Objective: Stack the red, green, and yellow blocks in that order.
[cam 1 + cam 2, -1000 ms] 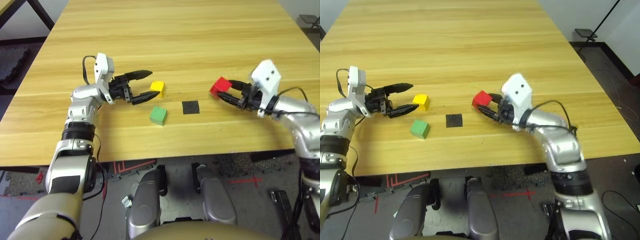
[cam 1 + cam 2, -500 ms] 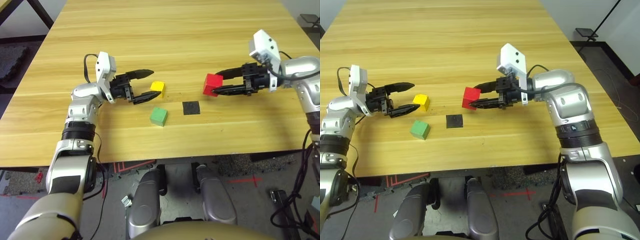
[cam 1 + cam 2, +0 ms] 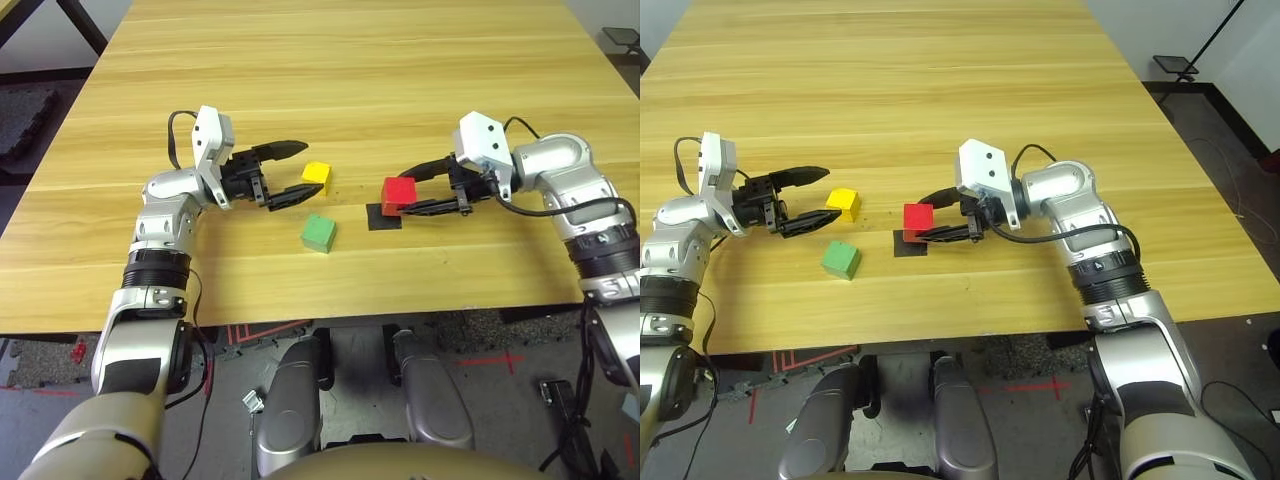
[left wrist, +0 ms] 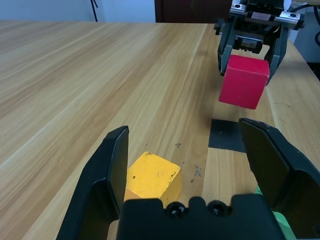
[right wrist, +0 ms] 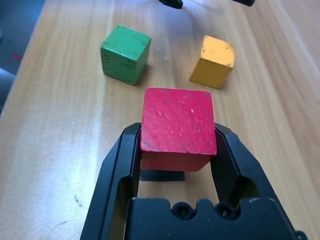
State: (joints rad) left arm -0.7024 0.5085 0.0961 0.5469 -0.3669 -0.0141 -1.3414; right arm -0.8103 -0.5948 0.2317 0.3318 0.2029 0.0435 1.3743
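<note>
1. While the right gripper [image 5: 175,155] hangs over the tabletop [image 3: 330,90], the red block [image 5: 178,122] sits clamped between its two fingers, one pressed to each side, near the tips.
2. Beneath that gripper's tips, and below the held red block, lies the black square patch [image 4: 226,135]; in the left wrist view a strip of tabletop shows between block and patch, so the block looks raised off it.
3. Opposite, the left gripper [image 3: 298,172] stands wide, its two fingers spread well apart with nothing gripped, and its fingertips point across toward the right gripper.
4. Just beyond the left gripper's fingertips, nearest the finger on the robot's side, the yellow block [image 3: 316,175] rests on the tabletop, apart from the right gripper.
5. Also by the left gripper, but closer to the robot's body than its fingers are, the green block [image 3: 319,233] rests on the tabletop, near the yellow block without touching it.
6. Seen from the right gripper, both the green and yellow blocks lie ahead of its fingertips, past the red block, toward the robot's left; the green one is nearer the robot.
</note>
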